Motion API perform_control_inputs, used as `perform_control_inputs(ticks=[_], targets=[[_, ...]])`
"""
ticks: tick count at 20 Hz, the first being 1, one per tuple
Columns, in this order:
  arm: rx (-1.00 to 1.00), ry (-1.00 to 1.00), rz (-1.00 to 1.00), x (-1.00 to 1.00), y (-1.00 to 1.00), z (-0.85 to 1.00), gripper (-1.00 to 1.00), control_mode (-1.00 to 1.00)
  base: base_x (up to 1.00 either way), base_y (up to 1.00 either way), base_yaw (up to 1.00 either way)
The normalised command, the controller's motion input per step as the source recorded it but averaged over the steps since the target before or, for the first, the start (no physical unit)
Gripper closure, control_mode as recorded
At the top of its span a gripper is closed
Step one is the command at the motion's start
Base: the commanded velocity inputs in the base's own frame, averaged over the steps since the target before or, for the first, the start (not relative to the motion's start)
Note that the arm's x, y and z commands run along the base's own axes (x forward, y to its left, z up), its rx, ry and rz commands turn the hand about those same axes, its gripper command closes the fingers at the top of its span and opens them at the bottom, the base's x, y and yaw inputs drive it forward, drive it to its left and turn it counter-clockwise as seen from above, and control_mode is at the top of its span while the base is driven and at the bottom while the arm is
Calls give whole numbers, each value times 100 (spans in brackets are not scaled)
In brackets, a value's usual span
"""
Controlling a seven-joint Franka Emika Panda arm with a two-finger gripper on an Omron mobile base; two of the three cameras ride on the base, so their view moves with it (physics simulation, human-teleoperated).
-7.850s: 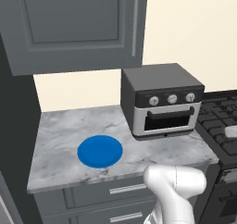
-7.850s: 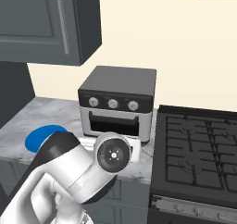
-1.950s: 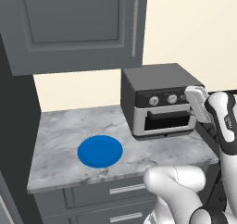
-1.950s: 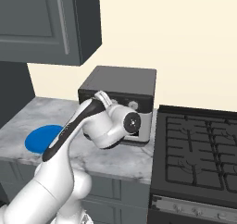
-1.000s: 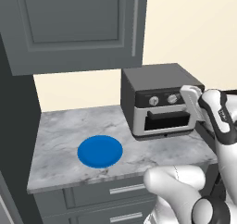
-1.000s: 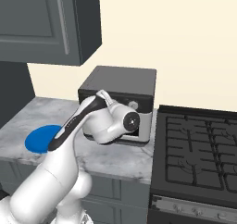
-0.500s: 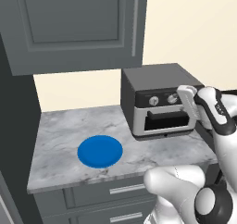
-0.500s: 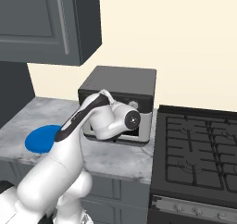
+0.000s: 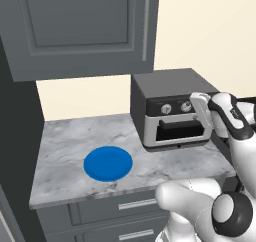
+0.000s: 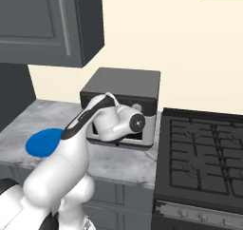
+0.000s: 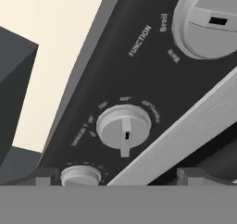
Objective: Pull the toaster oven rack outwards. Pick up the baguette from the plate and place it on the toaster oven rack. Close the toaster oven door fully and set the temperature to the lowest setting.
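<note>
- At the counter's right end, the toaster oven stands with my claw against its knob row; fingers apart or together, I cannot tell;
- the plate lies near the counter's front edge.

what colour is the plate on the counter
Bright blue all over, no pattern; the plate shows best in the left base view.

Rendered home kitchen. Marble counter over grey drawers, dark wall cabinets above. Toaster oven and black stovetop sit side by side.
</note>
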Motion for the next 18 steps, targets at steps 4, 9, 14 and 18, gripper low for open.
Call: perform_control_inputs(ticks=[4,9,14,18], targets=[[0,0,0,11,-4,-7,-100,-100,0,0,0],[0,0,0,12,-4,-9,-100,-100,0,0,0],[0,0,0,15,-1,-10,-100,-100,0,0,0],[0,0,0,19,0,-7,-100,-100,0,0,0]])
